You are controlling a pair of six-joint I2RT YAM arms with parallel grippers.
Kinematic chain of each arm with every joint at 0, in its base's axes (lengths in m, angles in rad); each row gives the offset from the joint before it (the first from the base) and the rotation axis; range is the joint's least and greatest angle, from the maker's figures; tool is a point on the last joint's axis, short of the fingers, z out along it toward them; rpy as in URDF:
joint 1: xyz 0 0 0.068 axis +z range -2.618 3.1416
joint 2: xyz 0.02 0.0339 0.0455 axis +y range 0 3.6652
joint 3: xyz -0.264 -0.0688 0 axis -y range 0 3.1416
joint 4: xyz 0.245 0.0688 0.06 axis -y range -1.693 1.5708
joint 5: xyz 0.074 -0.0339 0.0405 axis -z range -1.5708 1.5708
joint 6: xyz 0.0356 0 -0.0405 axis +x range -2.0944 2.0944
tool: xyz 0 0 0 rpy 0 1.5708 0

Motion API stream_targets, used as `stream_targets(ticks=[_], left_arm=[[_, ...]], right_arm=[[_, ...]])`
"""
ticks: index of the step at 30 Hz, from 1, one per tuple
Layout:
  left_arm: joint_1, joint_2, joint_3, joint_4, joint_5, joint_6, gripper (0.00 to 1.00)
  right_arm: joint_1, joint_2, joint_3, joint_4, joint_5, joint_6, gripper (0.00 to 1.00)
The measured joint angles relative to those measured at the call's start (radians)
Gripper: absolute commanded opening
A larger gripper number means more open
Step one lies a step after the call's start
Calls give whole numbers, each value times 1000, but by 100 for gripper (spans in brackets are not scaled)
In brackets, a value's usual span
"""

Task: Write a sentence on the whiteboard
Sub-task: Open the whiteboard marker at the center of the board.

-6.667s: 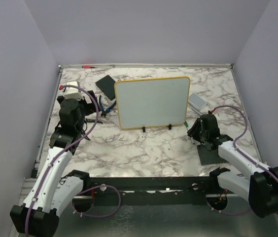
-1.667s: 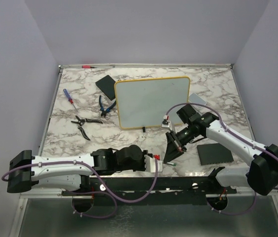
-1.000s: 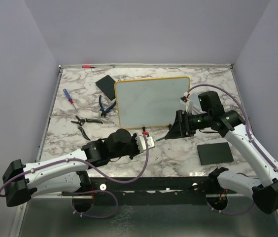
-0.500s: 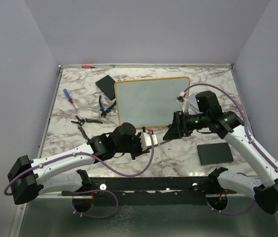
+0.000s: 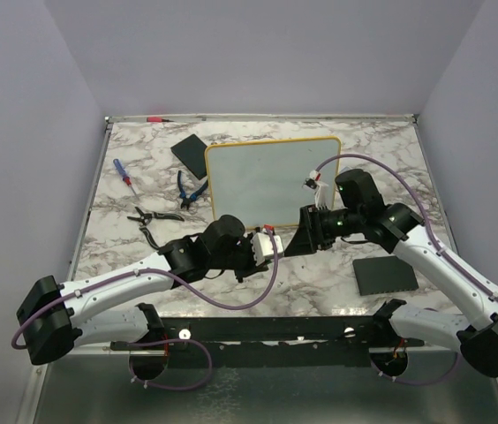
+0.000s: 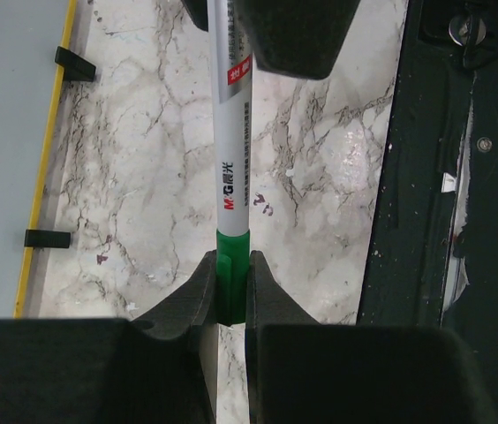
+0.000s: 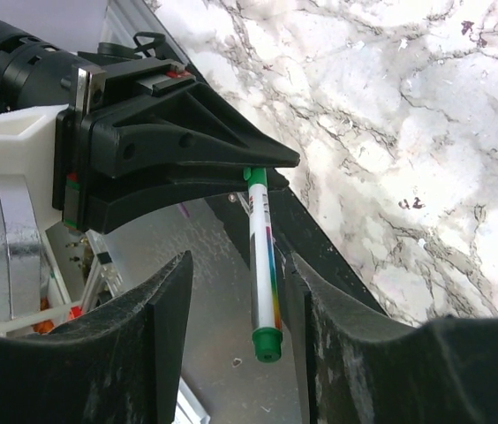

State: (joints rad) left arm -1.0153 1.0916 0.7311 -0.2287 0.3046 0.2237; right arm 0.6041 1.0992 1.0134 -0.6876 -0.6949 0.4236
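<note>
Left wrist view: left gripper [image 6: 231,269] clamps the green-ended "M&G" marker [image 6: 230,159]; right gripper [image 7: 238,265] straddles it, jaws apart.

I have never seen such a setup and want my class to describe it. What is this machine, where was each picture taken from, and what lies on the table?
Two robot arms, the left arm and the right arm, are bolted at the near edge of the table. The wide picture comes from a camera above and behind them; the other two come from cameras on each wrist. On it stands a blank whiteboard, with two black pads, a screwdriver and two pairs of pliers nearby. In front of it the arms meet over a marker: the left fingers clamp its green end, and the right fingers flank its white barrel, though whether they press it is unclear.
</note>
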Motion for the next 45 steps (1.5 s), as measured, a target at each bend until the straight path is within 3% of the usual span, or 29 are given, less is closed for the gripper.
stream_targets(ticks=[24, 29, 34, 45], left_arm=[[9, 23, 10, -6, 30, -14, 0], [13, 23, 10, -6, 36, -14, 0], [13, 23, 10, -8, 42, -15, 0], [13, 17, 9, 4, 39, -13, 0]], right_arm=[[83, 22, -11, 35, 113, 19, 31], [88, 27, -11, 35, 127, 13, 20], [91, 29, -14, 35, 133, 6, 0], [100, 25, 13, 2, 153, -25, 0]])
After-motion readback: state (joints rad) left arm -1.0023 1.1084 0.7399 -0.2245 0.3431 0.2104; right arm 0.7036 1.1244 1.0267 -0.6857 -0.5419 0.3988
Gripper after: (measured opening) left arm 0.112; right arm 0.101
